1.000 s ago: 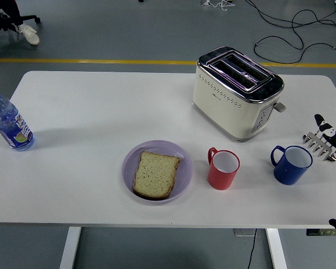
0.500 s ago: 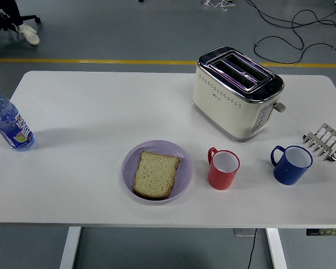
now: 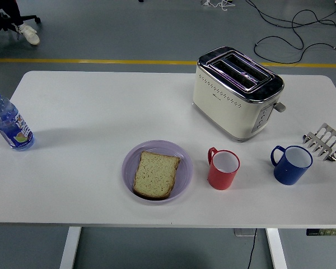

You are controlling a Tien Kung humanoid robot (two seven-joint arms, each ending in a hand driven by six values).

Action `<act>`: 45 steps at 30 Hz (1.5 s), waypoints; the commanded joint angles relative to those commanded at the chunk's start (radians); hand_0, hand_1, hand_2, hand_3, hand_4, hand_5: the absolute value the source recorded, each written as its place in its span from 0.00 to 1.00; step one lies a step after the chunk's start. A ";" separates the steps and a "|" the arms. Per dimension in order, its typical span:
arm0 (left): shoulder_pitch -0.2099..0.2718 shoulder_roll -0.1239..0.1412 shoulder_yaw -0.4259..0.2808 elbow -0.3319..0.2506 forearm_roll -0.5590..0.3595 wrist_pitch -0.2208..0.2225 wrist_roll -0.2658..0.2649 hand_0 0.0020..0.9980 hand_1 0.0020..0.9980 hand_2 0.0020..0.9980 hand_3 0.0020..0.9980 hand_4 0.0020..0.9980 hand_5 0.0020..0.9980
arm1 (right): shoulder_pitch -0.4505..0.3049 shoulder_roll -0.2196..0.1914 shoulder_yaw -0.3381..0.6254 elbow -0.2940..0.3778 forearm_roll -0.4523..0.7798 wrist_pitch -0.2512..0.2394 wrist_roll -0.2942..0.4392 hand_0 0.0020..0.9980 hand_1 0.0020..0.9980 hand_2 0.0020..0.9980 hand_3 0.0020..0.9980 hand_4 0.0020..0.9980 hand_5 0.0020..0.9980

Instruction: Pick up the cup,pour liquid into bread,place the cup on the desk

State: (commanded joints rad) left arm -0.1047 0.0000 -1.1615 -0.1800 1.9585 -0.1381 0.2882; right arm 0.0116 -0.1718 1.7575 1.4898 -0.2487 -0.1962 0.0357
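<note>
Robot hand: neither is showing in view now; the right one, beside the metal toast rack (image 3: pixel 325 141) a second ago, is gone, so finger state cannot be told.
Red ceramic cup (image 3: pixel 223 168): standing upright on the white counter (image 3: pixel 89 112), just right of the lilac plate (image 3: pixel 129 168).
Bread slice (image 3: pixel 155 174): lying flat on that plate.
Blue mug (image 3: pixel 291 164): standing right of the red one.
Task status: appearing either finished or not begun; no grasp is being made.

The counter (image 3: pixel 89 112) lies open across its left, from the far edge down to the near one; only a water bottle (image 3: pixel 9 124) stands at the far-left edge. Near the middle sits a purple plate (image 3: pixel 130 158) with a slice of bread (image 3: pixel 155 174), open above. Just right of it stands a red cup (image 3: pixel 223 168), with a clear gap to a blue cup (image 3: pixel 292 164) farther right. A toaster (image 3: pixel 237 92) rises behind the red cup, blocking approach from the far side. A metal toast rack (image 3: pixel 325 141) stands close behind the blue cup at the right edge. The strip near the front edge is free.
</note>
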 joint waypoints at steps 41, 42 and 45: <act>0.006 0.000 -0.003 0.000 0.007 -0.001 0.003 0.66 0.69 0.71 0.59 0.29 0.90 | 0.013 0.015 -0.024 -0.035 -0.016 -0.024 -0.029 0.58 0.52 0.60 0.58 0.59 0.02; 0.008 0.000 -0.002 0.000 0.008 -0.002 0.003 0.66 0.69 0.71 0.59 0.29 0.90 | 0.013 0.014 -0.026 -0.035 -0.015 -0.023 -0.029 0.58 0.52 0.60 0.58 0.59 0.02; 0.010 0.000 -0.005 0.000 0.014 -0.002 0.003 0.66 0.69 0.71 0.59 0.29 0.90 | 0.012 0.015 -0.029 -0.037 -0.012 -0.017 -0.027 0.58 0.52 0.60 0.58 0.59 0.02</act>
State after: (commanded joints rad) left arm -0.0942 0.0000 -1.1663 -0.1800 1.9724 -0.1402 0.2914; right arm 0.0235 -0.1567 1.7283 1.4528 -0.2611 -0.2131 0.0082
